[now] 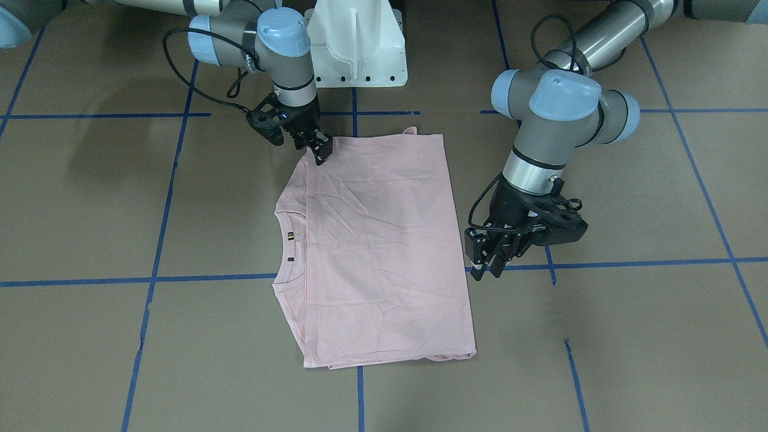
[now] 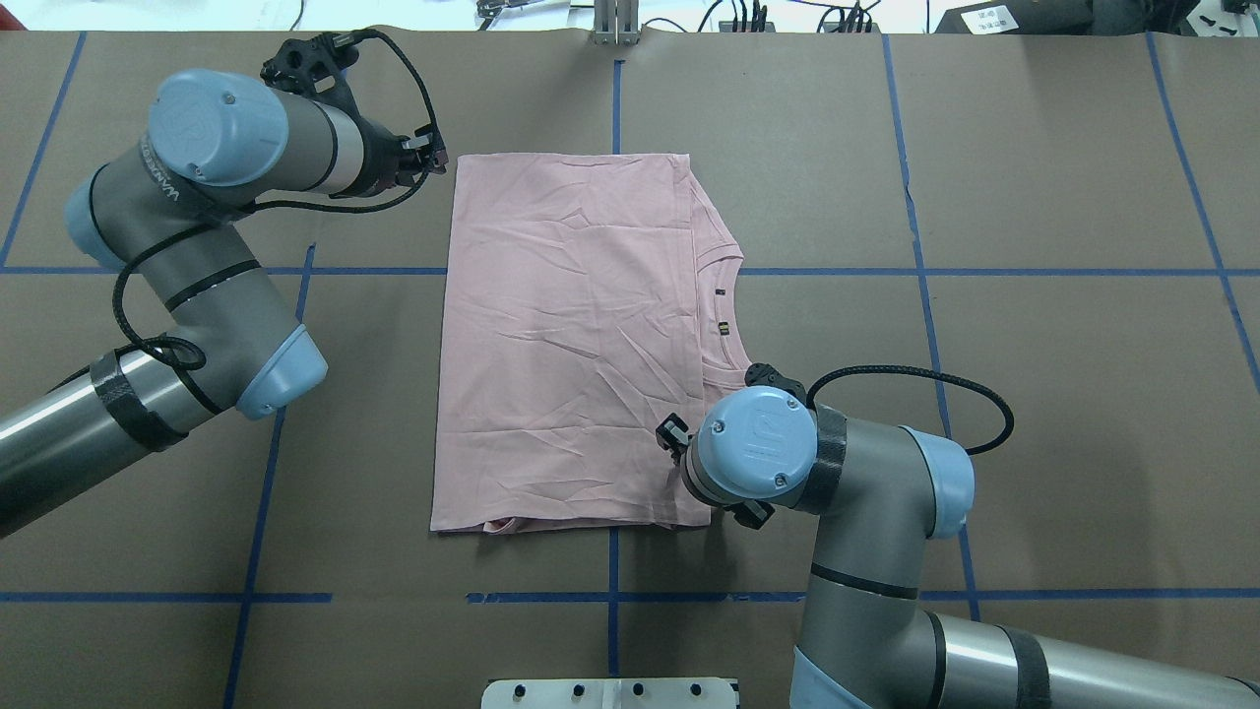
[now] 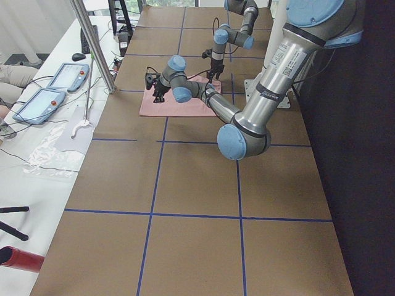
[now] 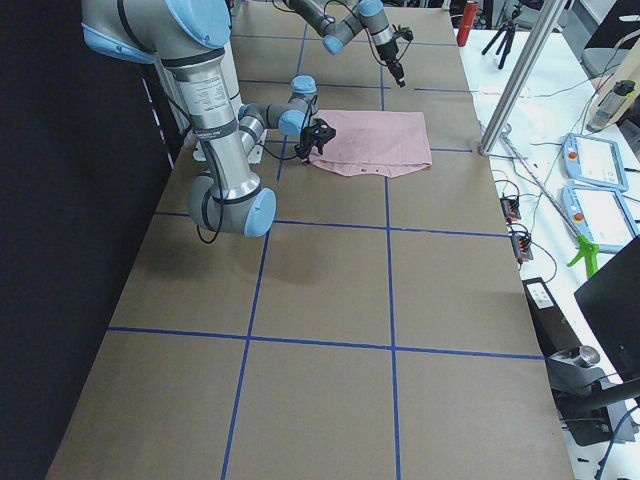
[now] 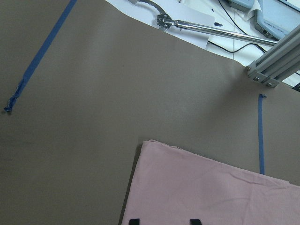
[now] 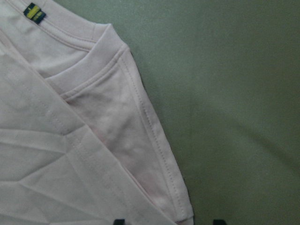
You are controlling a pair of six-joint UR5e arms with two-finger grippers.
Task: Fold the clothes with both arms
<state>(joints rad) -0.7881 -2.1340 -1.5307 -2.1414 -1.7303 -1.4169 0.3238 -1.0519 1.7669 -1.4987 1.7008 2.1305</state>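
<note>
A pale pink T-shirt (image 1: 384, 240) is laid flat near the middle of the brown table (image 1: 600, 336), which is marked with blue tape lines (image 1: 210, 279). It is folded lengthwise into a long rectangle, plain side up, with its collar (image 1: 287, 252) turned to the robot's right and a small neck label (image 6: 34, 12) shown inside. The right gripper (image 1: 319, 155) is placed at the shirt's near corner on the collar side. In its wrist view its fingertips (image 6: 119, 221) are seen spread wide, with the stitched shoulder edge lying between them, and nothing is pinched. The left gripper (image 1: 487, 270) is held just beside the shirt's far corner on the opposite side, its fingertips (image 5: 133, 221) likewise parted over the cloth's edge, with nothing gripped.
</note>
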